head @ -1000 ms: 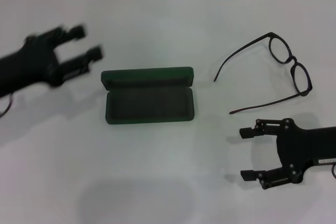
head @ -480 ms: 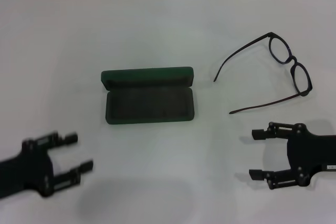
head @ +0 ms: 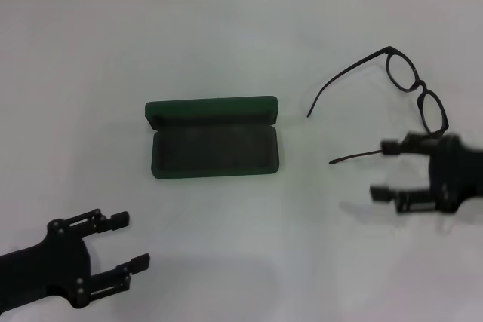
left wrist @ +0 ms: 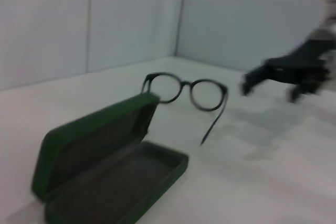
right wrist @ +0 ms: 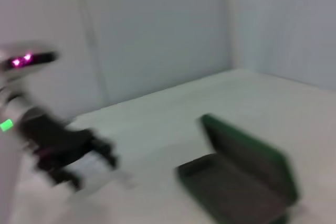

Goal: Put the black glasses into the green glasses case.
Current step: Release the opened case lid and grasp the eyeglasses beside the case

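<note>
Currently the right gripper [head: 386,170], jaws open, hovers at right of frame beside the glasses [head: 411,92]. Close on one temple arm, not the lenses. Case [head: 214,138] lies open at centre; left gripper [head: 130,241] waits open at lower left.

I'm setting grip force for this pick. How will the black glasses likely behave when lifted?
The black glasses look thin-framed, so probably light and somewhat fragile. Their long slim temple arms are spread open on the table and may flex or fold if pinched. The open right gripper sits beside one temple tip; gripping there, the frame could pivot.
</note>
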You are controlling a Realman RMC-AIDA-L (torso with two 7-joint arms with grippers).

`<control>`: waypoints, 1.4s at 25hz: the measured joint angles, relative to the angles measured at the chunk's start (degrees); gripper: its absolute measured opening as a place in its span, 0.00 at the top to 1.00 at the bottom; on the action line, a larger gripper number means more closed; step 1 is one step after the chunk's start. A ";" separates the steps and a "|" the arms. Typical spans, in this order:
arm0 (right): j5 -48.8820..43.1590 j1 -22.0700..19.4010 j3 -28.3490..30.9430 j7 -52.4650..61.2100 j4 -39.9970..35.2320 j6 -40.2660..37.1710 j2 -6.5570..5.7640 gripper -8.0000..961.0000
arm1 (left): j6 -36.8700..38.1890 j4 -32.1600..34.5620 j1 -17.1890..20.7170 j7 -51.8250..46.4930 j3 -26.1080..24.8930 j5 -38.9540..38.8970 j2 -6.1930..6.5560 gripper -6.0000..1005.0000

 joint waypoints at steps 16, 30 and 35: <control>-34.58 18.89 0.28 66.13 -23.68 2.45 -4.44 0.14 | 2.23 -0.24 -2.47 -0.15 0.67 2.04 -0.05 0.30; -48.97 25.34 0.22 72.61 -11.52 13.94 -0.75 0.16 | 2.28 -0.92 -3.97 0.02 1.43 2.49 -0.06 0.30; -48.78 26.62 0.19 72.65 -5.40 20.36 0.02 0.17 | 2.28 -0.92 -4.03 0.07 1.40 2.49 0.02 0.30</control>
